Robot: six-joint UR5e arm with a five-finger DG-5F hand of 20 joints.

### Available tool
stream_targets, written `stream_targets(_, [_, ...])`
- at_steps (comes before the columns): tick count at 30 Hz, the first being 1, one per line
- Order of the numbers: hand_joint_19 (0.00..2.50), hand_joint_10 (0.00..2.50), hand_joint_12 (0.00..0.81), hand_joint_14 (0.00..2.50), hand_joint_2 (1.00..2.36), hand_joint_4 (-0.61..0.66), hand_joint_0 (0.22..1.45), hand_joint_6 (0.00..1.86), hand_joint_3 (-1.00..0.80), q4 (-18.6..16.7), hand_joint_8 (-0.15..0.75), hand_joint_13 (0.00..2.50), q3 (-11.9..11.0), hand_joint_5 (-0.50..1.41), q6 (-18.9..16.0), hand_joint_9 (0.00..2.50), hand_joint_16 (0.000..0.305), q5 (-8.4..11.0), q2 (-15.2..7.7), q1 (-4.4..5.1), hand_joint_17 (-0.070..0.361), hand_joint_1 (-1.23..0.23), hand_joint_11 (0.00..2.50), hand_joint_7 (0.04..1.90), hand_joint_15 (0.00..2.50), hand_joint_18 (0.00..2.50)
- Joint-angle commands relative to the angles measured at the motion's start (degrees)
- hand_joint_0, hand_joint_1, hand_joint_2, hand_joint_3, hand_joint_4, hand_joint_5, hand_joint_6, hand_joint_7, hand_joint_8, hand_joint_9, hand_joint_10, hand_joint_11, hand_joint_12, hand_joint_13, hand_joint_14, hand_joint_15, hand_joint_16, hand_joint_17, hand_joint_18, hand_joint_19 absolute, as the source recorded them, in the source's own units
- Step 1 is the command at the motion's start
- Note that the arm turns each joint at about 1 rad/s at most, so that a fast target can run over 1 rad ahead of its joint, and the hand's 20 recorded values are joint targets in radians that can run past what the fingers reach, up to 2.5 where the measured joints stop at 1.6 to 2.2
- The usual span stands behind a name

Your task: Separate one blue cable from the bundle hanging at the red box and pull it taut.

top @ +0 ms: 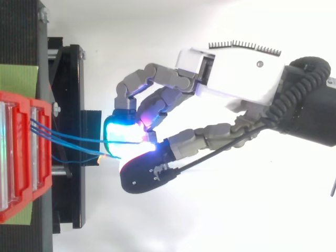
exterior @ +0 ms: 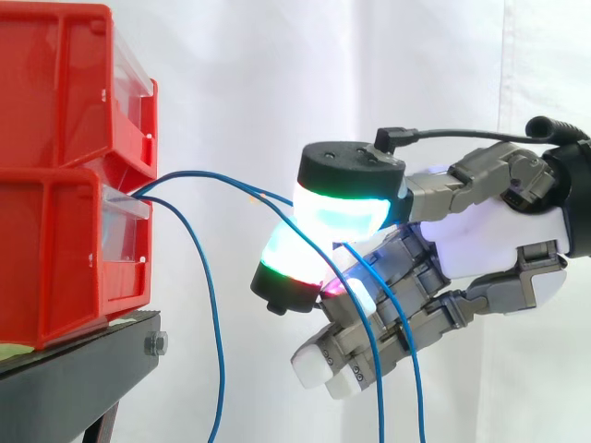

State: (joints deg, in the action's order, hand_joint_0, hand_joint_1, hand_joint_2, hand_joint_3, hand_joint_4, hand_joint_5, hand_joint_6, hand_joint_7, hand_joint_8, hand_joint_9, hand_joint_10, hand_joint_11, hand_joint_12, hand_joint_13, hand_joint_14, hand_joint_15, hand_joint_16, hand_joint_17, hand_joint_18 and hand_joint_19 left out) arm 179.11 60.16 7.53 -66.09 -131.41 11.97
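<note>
Several thin blue cables come out of the front of the lower red bin (exterior: 55,258). One blue cable (exterior: 214,173) arcs right from the bin and runs between two glowing pads (exterior: 337,208) of my hand (exterior: 489,240), then drops behind them. The fingers are curled and the pads pinch this cable a short way right of the bin. Another blue cable (exterior: 218,369) hangs loose straight down beside the bin. From above, the hand (top: 236,73) reaches in from the right and the cables (top: 73,137) span the gap between the bin (top: 16,157) and the pads.
Two red bins are stacked on a black stand (exterior: 74,369) at the left, before a white curtain. More blue cable (exterior: 417,397) hangs below the hand. Open space lies right of the stand, under and above the arm.
</note>
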Motion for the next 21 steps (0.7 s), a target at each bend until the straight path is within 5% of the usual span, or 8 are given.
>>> stream_targets(1, [0.37, 0.02, 0.298, 0.02, 1.00, 0.08, 0.74, 0.92, -0.50, 0.28, 0.263, 0.77, -0.04, -0.23, -0.06, 1.01, 0.038, 0.00, 0.02, -0.02, 0.085, -0.86, 1.16, 0.99, 0.43, 0.54])
stream_targets(9, [0.41, 0.02, 0.323, 0.02, 1.00, 0.13, 0.51, 0.90, -0.50, 0.36, 0.291, 0.80, -0.13, -0.22, -0.15, 1.05, 0.041, 0.00, 0.10, -0.02, 0.091, -0.78, 1.16, 0.93, 0.47, 0.55])
stream_targets(17, [0.45, 0.02, 0.321, 0.02, 1.00, 0.11, 0.57, 0.88, -0.50, 2.47, 0.283, 0.81, -0.22, -0.22, -0.06, 1.06, 0.039, 0.17, 1.33, -0.19, 0.088, -0.53, 1.16, 0.95, 0.48, 0.54])
stream_targets(21, [0.47, 0.02, 0.322, 0.02, 1.01, 0.09, 0.61, 0.88, -0.44, 3.35, 0.280, 0.80, -0.13, -0.22, -0.06, 1.06, 0.039, 0.17, 1.77, -0.37, 0.088, -0.55, 1.17, 1.01, 0.49, 0.53])
